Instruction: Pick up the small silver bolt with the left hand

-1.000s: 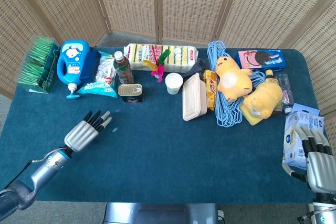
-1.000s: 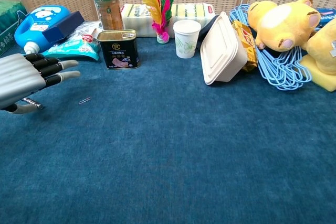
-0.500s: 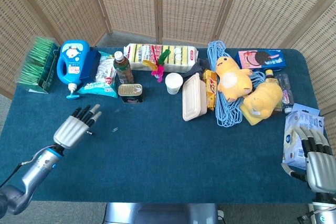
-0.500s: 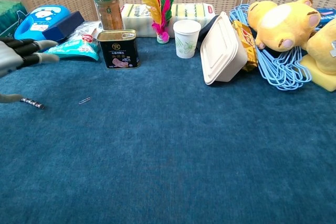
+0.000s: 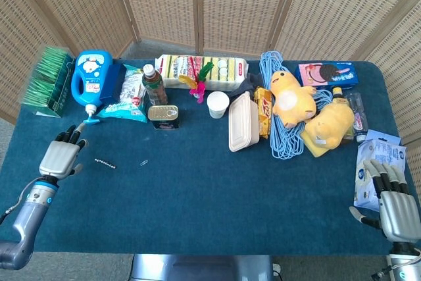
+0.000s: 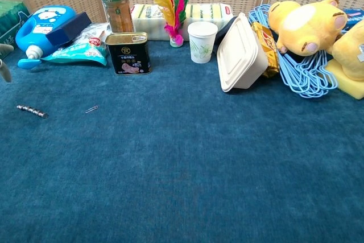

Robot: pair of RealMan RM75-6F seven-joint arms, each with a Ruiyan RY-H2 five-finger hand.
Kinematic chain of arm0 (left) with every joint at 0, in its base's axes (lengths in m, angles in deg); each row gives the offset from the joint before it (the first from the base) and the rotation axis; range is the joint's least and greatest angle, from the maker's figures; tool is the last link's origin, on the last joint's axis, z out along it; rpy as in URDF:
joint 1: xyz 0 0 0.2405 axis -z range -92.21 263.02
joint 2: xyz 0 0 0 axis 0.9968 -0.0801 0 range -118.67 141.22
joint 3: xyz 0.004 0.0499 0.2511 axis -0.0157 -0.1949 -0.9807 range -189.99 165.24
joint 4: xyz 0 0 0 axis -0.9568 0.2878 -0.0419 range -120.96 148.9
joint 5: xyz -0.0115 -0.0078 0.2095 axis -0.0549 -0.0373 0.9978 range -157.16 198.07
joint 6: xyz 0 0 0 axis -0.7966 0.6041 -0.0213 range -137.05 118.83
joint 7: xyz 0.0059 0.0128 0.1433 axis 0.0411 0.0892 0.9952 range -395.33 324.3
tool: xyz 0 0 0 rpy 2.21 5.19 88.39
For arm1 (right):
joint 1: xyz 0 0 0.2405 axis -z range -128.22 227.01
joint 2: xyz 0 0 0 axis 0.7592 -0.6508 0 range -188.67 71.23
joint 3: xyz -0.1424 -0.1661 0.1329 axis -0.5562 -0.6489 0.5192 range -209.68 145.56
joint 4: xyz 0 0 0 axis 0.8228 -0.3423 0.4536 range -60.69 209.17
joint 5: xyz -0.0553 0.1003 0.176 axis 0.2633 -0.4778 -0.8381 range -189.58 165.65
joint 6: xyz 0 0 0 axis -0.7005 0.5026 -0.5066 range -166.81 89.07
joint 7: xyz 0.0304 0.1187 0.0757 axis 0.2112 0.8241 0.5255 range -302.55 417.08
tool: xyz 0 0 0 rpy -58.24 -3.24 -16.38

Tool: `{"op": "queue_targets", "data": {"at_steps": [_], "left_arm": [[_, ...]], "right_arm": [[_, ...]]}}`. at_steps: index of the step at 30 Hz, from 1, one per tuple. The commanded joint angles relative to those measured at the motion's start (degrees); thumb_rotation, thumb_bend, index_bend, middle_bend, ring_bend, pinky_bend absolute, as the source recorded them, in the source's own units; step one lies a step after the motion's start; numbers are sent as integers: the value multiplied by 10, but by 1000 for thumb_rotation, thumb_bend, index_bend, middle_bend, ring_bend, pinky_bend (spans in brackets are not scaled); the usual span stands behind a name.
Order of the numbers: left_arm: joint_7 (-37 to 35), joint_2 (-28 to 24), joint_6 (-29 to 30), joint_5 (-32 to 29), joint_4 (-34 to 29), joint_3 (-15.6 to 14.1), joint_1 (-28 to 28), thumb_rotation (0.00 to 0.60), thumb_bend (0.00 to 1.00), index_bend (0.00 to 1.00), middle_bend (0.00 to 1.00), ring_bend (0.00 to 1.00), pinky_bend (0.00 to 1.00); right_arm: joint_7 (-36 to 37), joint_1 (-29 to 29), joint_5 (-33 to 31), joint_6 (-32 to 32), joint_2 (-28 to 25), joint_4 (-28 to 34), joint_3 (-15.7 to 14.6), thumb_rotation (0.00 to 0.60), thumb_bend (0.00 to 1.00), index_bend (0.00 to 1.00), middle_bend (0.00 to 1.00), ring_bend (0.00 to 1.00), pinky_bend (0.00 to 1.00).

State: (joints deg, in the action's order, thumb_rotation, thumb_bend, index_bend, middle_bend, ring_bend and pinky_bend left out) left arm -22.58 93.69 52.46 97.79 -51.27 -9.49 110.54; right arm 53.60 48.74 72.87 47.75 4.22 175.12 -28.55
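The small silver bolt [image 5: 104, 163] lies flat on the blue cloth near the table's left side, also plain in the chest view as a thin bolt [image 6: 32, 111]. My left hand [image 5: 60, 157] hovers to the left of it, apart from it, fingers extended and holding nothing; only a fingertip [image 6: 4, 71] shows at the chest view's left edge. My right hand [image 5: 392, 205] hovers at the table's near right corner, fingers straight and empty.
A paper clip [image 5: 143, 162] lies just right of the bolt. Behind stand a blue detergent jug [image 5: 92, 78], a snack bag [image 5: 127, 97], a tin can [image 5: 163, 116], a bottle [image 5: 153, 84], a paper cup [image 5: 218, 104], a white food box [image 5: 242, 122] and plush toys [image 5: 293, 99].
My left hand has drawn back to the left, away from the bolt, which now lies uncovered on the cloth. The right hand has barely moved.
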Motion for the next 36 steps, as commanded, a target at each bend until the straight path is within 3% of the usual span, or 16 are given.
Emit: {"op": "queue_targets", "data": {"at_steps": [1, 14, 19, 30, 36], "left_arm": [[-2, 5, -7, -3, 1, 1, 3, 600, 429, 366, 0, 26, 179], [11, 20, -19, -6, 12, 0, 11, 600, 460, 473, 0, 33, 179], [7, 27, -19, -3, 25, -2, 11, 600, 468, 473, 0, 34, 179], [-13, 43, -8, 15, 50, -8, 10, 600, 603, 469, 0, 50, 179], [-7, 45, -16, 9, 50, -6, 12, 600, 596, 466, 0, 50, 179]], "right_arm": [[0, 0, 0, -1, 0, -1, 0, 600, 0, 0, 0, 0, 0], [8, -2, -1, -5, -3, -2, -1, 600, 0, 0, 0, 0, 0], [8, -2, -1, -4, -2, -2, -2, 600, 0, 0, 0, 0, 0], [11, -3, -1, -6, -3, -1, -2, 600, 0, 0, 0, 0, 0], [12, -3, -1, -5, -4, -1, -2, 600, 0, 0, 0, 0, 0]]}}
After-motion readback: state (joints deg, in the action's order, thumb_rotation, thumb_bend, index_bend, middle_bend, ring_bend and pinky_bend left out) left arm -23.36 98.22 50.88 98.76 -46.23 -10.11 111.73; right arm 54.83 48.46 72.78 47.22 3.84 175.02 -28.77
